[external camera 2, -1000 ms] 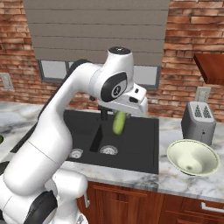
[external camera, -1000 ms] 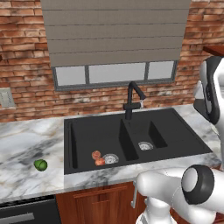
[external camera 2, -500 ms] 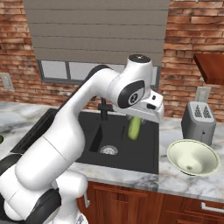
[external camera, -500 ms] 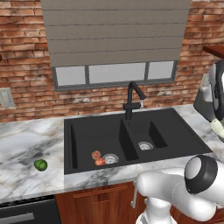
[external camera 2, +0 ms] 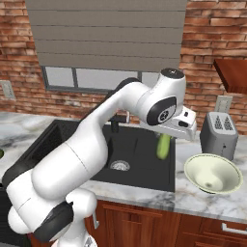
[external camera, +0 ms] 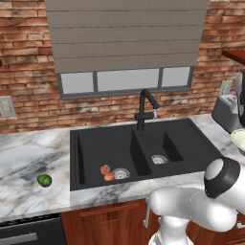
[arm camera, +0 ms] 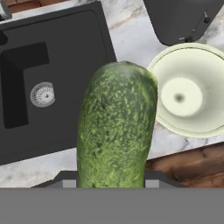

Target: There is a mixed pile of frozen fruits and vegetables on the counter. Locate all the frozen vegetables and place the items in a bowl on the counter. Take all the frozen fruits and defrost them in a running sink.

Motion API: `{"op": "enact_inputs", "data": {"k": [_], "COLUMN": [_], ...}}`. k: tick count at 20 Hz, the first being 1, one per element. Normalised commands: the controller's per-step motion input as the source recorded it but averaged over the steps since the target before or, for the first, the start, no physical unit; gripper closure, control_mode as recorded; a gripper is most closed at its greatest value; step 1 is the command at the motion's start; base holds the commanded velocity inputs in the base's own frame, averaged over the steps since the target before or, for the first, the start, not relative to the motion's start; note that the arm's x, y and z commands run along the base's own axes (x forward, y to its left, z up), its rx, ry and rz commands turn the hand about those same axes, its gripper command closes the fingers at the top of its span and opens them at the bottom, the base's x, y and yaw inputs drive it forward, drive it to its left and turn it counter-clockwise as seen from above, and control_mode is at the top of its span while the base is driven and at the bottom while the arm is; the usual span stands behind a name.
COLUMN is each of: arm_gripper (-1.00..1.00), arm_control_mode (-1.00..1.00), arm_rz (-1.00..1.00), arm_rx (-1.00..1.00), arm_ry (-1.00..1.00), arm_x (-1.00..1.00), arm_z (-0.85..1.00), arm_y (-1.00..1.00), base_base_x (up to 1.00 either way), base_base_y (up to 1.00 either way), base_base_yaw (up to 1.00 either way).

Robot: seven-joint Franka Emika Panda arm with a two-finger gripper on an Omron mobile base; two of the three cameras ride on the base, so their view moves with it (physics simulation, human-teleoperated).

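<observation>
The tool [external camera 2: 166, 139] is hanging above the right-hand edge of the black sink [external camera 2: 140, 159], clamped on the long dark-green cucumber [external camera 2: 163, 146], which is pointing straight down from it. In the right base view the cucumber is dangling over the rim where the right basin meets the marble worktop [external camera 2: 202, 198], just to the left of the cream bowl [external camera 2: 212, 174] and higher than its rim, not touching it. In the hand view the cucumber [arm camera: 116, 131] is rising from between the jaws at the bottom and covering the middle of the picture; its rounded far end is overlapping the strip of worktop [arm camera: 131, 33] between the sink [arm camera: 57, 78] and the bowl [arm camera: 188, 89], with the bowl lying to its right and the silver drain [arm camera: 42, 94] to its left. A grey toaster [external camera 2: 219, 132] is standing on the worktop behind the bowl.

In the left base view the two red-orange fruits [external camera: 107, 172] are lying together on the floor of the left basin, touching or nearly touching each other, just beside that basin's drain [external camera: 121, 173]. The round bright-green item [external camera: 44, 180] is sitting alone on the worktop [external camera: 28, 158] left of the sink, well apart from the tool and the bowl. The black curved faucet [external camera: 145, 107] is standing behind the divider between the basins.
</observation>
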Motion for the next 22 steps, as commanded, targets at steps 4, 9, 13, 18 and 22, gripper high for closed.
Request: {"op": "enact_inputs", "data": {"k": [4, 9, 13, 18, 22], "arm_gripper": [1.00, 1.00, 1.00, 1.00, 1.00], "arm_control_mode": [-1.00, -1.00, -1.00, -1.00, -1.00], "arm_rz": [0.00, 0.00, 0.00, 0.00, 0.00], "arm_rx": [0.00, 0.01, 0.01, 0.01, 0.02], "arm_ry": [0.00, 0.00, 0.00, 0.01, 0.01], "arm_x": [0.10, 0.07, 0.05, 0.08, 0.08], "arm_z": [-0.15, -0.17, -0.20, -0.24, -0.22], "arm_y": [-0.46, -0.47, -0.44, -0.40, -0.38], "base_base_x": [0.00, 0.00, 0.00, 0.00, 0.00], "base_base_y": [0.00, 0.00, 0.00, 0.00, 0.00], "base_base_yaw": [0.00, 0.00, 0.00, 0.00, 0.00]}}
